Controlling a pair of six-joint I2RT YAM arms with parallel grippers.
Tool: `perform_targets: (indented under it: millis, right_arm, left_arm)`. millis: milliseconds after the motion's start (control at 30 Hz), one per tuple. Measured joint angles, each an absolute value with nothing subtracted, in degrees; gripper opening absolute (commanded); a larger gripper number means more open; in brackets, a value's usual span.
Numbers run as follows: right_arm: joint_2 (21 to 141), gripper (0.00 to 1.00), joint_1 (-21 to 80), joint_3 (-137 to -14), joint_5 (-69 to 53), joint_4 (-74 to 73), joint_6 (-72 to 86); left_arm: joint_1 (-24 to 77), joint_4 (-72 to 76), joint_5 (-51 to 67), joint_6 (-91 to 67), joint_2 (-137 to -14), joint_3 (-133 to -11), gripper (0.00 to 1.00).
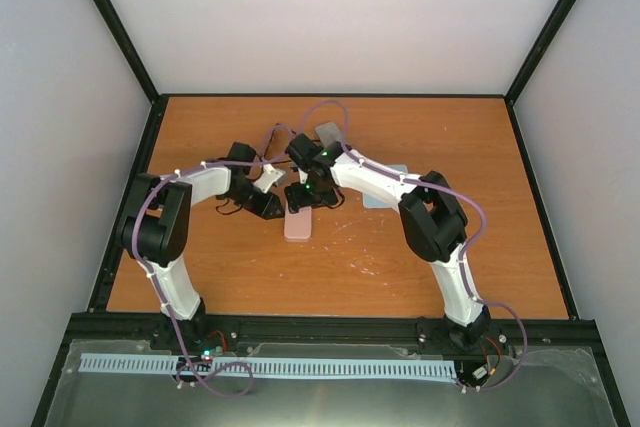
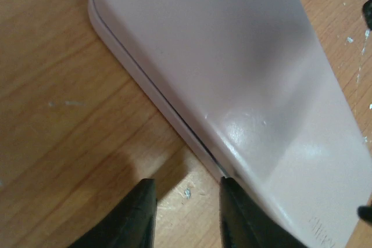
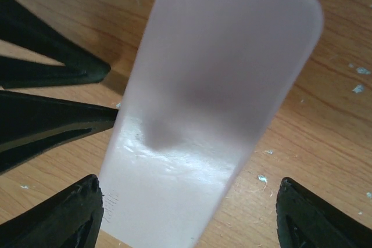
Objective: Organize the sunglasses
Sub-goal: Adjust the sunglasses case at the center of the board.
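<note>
Straddling the pink case (image 1: 298, 225), right jaws; grey case (image 1: 328, 132), blue cloth (image 1: 378, 197) nearby.

Everything's bunched up mid-table

Near case (image 1: 298, 226) lies on the table (image 1: 460, 257), with the right gripper (image 3: 192, 216) straddling its far end and the left gripper (image 2: 187, 213) right at its left edge. Far case (image 1: 328, 134) sits behind them, and the cloth (image 1: 390, 190) is off to the right.

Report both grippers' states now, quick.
Left gripper: jaws slightly open, empty, beside the oblong pink hard case.
Right gripper: jaws wide open, straddling that case, gripping nothing.
</note>
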State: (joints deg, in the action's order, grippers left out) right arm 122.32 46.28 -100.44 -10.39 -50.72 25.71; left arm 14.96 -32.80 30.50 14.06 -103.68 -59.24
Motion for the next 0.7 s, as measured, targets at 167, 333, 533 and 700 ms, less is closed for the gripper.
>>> perform_targets:
  millis: [167, 333, 533, 700]
  right_arm:
    - [122.34, 0.80, 47.40, -100.44, -9.63, -51.59, 24.45]
    - [123.63, 0.81, 47.66, -101.60, -9.37, -51.94, 25.32]
    - [125.75, 0.85, 47.66, -103.20, -8.78, -52.47, 27.46]
    - [127.42, 0.91, 47.68, -106.10, -7.92, -53.71, 28.62]
  left_arm:
    - [14.61, -32.53, 29.30, 14.04, -102.48, -59.77, 0.43]
    - [10.63, -32.95, 27.42, 15.25, -97.10, -59.72, 0.43]
    - [3.53, -32.99, 25.19, 17.91, -91.66, -59.20, 0.43]
    - [2.98, -33.04, 24.60, 19.20, -91.50, -57.76, 0.43]
